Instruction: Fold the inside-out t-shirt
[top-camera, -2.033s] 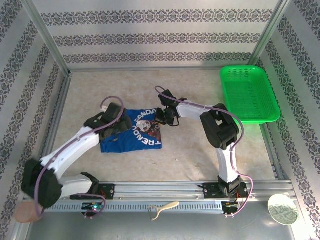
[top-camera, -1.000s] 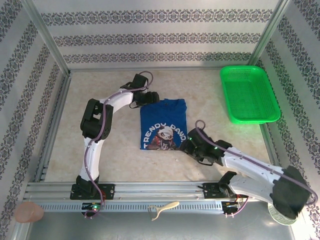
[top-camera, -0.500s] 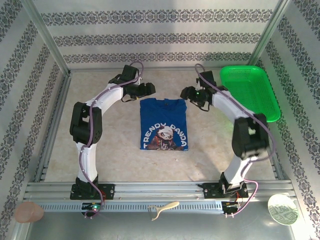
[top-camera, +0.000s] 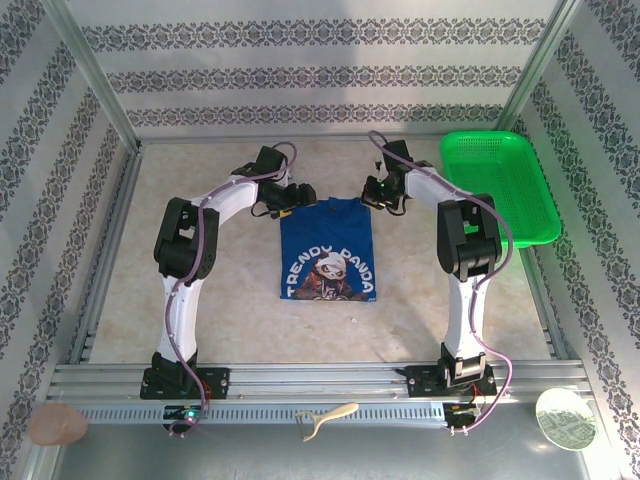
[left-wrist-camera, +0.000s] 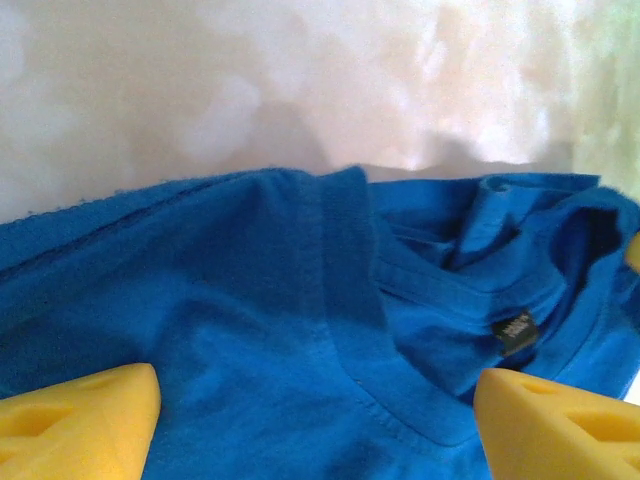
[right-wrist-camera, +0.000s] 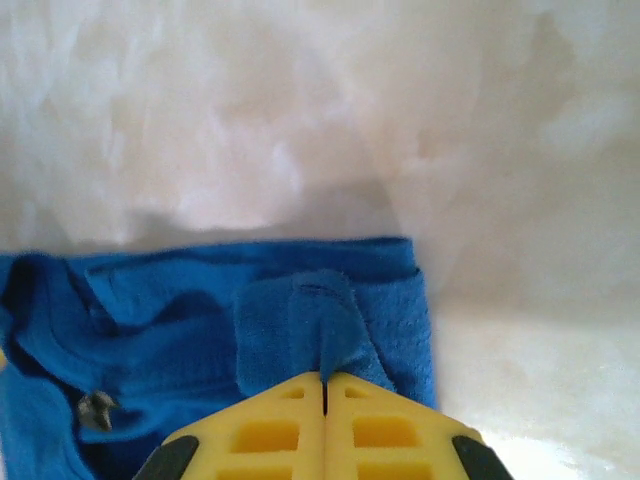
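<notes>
The inside-out t-shirt (top-camera: 328, 250), royal blue with a panda print and white lettering, lies flat on the table as a narrow rectangle. My left gripper (top-camera: 288, 203) is at its far left corner. In the left wrist view that gripper (left-wrist-camera: 318, 425) is open, its yellow fingers (left-wrist-camera: 90, 420) wide apart over the collar (left-wrist-camera: 400, 300) and a small dark label (left-wrist-camera: 515, 330). My right gripper (top-camera: 372, 195) is at the far right corner. Seen from the right wrist, the gripper (right-wrist-camera: 324, 380) is shut on a pinched ridge of the shirt's cloth (right-wrist-camera: 330, 320).
A green mesh basket (top-camera: 500, 188) stands at the back right, close to the right arm. Patterned walls and metal posts enclose the table. Along the near rail lie a cream tool (top-camera: 325, 415), a beige disc (top-camera: 57, 425) and a white disc (top-camera: 565, 420).
My right gripper has come left and down onto the shirt's far right corner and shut on the cloth. My left gripper has shifted slightly onto the far left corner, still open.
</notes>
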